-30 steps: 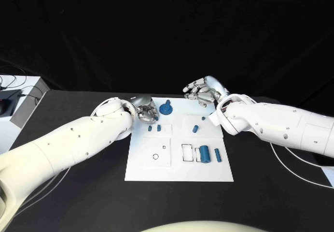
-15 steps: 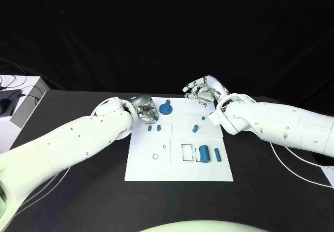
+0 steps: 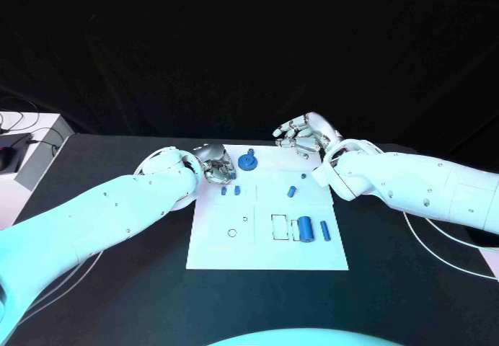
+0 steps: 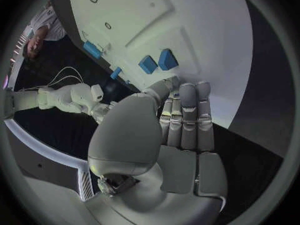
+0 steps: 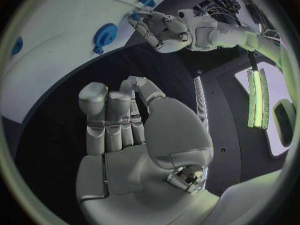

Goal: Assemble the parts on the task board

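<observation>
Your left hand [image 3: 218,170], fingers curled at a small blue part, hovers at the task board's [image 3: 266,256] far corner beside two small blue parts [image 3: 231,191]; a careless descent could knock them askew.

White task board [image 3: 266,245] flat mid-table; blue parts [image 3: 307,229] scattered.
</observation>
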Robot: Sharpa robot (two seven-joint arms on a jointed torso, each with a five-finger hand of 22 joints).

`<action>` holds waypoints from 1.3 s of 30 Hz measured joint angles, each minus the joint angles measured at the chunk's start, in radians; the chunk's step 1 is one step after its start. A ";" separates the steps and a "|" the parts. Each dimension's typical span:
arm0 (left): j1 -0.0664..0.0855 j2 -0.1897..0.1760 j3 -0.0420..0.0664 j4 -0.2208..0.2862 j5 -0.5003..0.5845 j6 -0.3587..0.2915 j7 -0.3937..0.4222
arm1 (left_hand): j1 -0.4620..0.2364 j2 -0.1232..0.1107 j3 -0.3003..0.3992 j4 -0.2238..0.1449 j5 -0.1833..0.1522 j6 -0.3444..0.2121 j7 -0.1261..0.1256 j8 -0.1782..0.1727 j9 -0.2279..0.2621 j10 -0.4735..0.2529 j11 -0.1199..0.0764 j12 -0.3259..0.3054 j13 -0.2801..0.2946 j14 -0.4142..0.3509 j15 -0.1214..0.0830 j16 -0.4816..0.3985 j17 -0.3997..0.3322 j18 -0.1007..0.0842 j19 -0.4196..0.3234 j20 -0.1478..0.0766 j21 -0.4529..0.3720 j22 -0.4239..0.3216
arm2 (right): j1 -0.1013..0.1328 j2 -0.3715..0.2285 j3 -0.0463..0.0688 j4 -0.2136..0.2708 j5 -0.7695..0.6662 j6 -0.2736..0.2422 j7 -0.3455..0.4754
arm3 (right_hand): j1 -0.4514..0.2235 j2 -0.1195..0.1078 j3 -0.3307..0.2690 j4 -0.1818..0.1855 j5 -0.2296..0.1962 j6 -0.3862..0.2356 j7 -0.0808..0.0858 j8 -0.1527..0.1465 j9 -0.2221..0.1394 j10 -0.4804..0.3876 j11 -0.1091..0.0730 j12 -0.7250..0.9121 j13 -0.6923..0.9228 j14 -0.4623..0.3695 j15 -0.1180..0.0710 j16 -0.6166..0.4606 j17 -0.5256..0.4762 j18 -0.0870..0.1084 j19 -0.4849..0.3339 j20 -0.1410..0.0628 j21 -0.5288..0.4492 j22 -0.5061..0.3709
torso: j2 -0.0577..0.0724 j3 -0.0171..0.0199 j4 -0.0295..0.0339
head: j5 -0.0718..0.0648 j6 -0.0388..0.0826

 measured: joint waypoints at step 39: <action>-0.005 -0.182 0.067 0.125 0.278 -0.192 0.152 | -0.018 -0.029 -0.081 0.091 0.000 0.006 0.031 0.000 -0.001 -0.150 0.047 0.036 -0.004 -0.109 0.044 -0.314 -0.186 -0.010 -0.080 0.051 -0.235 -0.155 | -0.002 -0.059 0.000 -0.003 -0.067 0.091 -0.039 | 0.078 -0.012 0.001 0.018 -0.330 -0.010 0.037 -0.010 -0.247 0.086 0.056 -0.511 -0.472 -0.007 0.033 -0.024 -0.032 0.017 0.004 0.022 -0.061 0.000 | -0.006 -0.0007 0.0017 | -0.014 0.020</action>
